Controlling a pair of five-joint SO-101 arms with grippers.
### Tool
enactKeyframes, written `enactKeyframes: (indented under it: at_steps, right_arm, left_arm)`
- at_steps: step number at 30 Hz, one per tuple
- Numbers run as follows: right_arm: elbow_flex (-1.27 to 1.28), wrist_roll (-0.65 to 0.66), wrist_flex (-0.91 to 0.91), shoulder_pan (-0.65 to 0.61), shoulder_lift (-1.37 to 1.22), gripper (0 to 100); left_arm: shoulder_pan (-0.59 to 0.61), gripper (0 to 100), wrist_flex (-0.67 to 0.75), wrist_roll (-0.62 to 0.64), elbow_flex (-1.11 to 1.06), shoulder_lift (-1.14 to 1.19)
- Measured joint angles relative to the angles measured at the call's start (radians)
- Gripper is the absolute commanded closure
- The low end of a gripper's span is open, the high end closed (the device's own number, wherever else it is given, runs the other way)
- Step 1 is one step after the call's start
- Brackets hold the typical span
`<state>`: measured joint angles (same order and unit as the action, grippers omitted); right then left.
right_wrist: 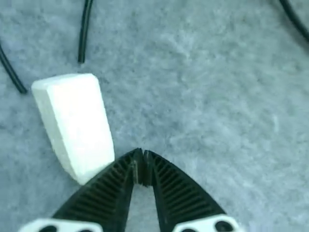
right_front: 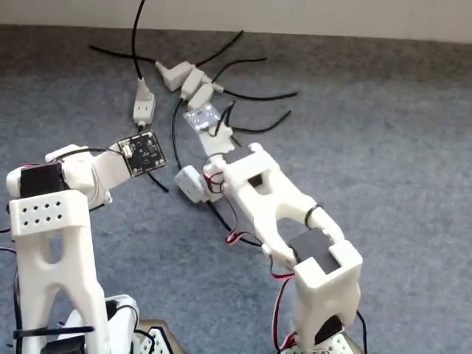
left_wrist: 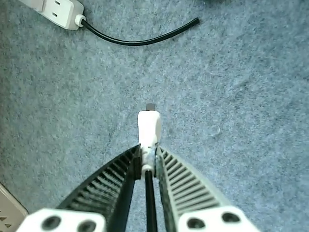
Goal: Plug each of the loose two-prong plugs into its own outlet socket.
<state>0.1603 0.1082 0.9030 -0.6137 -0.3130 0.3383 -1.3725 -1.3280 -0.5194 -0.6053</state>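
My left gripper (left_wrist: 148, 162) is shut on a white two-prong plug (left_wrist: 149, 128). The plug's metal prongs point away from me over the carpet, and its black cord runs back between the fingers. A white outlet socket (left_wrist: 59, 10) with a black cable lies farther off on the carpet. My right gripper (right_wrist: 141, 157) is shut low over the carpet with nothing seen in it, right beside a white block (right_wrist: 72, 121). From above, that white block (right_front: 190, 182) lies at the tip of the right arm (right_front: 254, 184).
More white plugs and sockets (right_front: 188, 80) with loose black cords (right_front: 258, 96) lie tangled at the back of the grey carpet. One white piece (right_front: 144, 105) lies just beyond the left arm's wrist board (right_front: 140, 153). Open carpet stretches to the right.
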Motion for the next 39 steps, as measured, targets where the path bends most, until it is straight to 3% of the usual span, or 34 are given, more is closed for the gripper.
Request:
enactKeyframes:
  at_steps: [7, 11, 16, 19, 26, 30, 39]
  right_arm:
    - [-0.137, 0.009, 0.359, 0.091, 0.0, 99.1]
    - [-0.163, 0.14, 0.488, 0.158, -0.002, 98.4]
    - [-0.227, 0.167, 0.508, 0.166, -0.002, 78.9]
    - [-0.256, 0.147, 0.47, 0.114, -0.002, 71.7]
    - [-0.172, 0.253, 0.175, -0.06, -0.005, 71.7]
    - [-0.08, 0.321, 0.031, -0.089, -0.015, 71.7]
    - [-0.077, 0.334, -0.003, -0.11, -0.015, 71.7]
  left_arm:
    - [0.0, 99, 0.0, -0.002, -0.003, 0.0]
    - [0.0, 99, 0.0, -0.003, -0.003, 0.0]
    - [0.0, 99, 0.0, -0.003, -0.008, 0.0]
    - [0.0, 99, 0.0, -0.003, -0.008, 0.0]
    - [0.0, 99, 0.0, -0.003, -0.008, 0.0]
    - [0.0, 99, 0.0, -0.003, -0.008, 0.0]
    - [0.0, 99, 0.0, -0.003, -0.008, 0.0]
